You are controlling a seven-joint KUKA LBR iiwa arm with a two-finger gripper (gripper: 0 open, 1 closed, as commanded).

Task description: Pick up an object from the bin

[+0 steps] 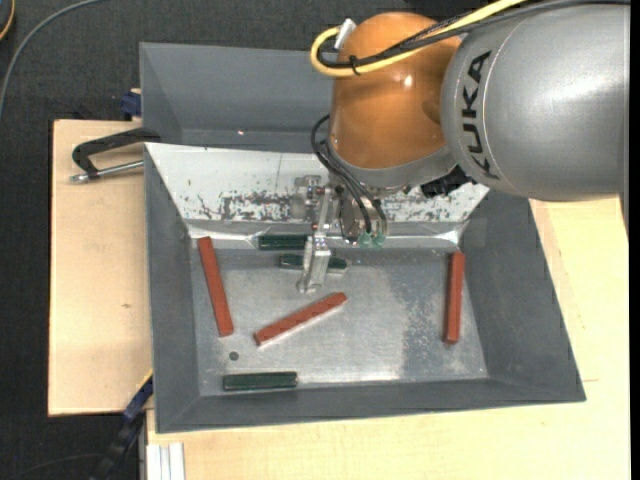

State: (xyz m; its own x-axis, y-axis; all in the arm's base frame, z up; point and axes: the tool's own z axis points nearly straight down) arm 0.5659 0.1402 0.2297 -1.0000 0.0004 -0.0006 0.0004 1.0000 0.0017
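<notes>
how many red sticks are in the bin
3: left stick along the left wall, middle stick slanting just below the tool, right stick by the right wall. The arm may hide more at the back.

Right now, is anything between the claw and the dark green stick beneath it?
Nothing visible: the gripper hangs over the dark green stick; a slanted red stick lies apart, just in front.

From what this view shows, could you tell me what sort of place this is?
Probably a robotics lab's bin-picking cell: a KUKA arm, its gripper over a grey metal bin holding red sticks and dark green sticks.
</notes>
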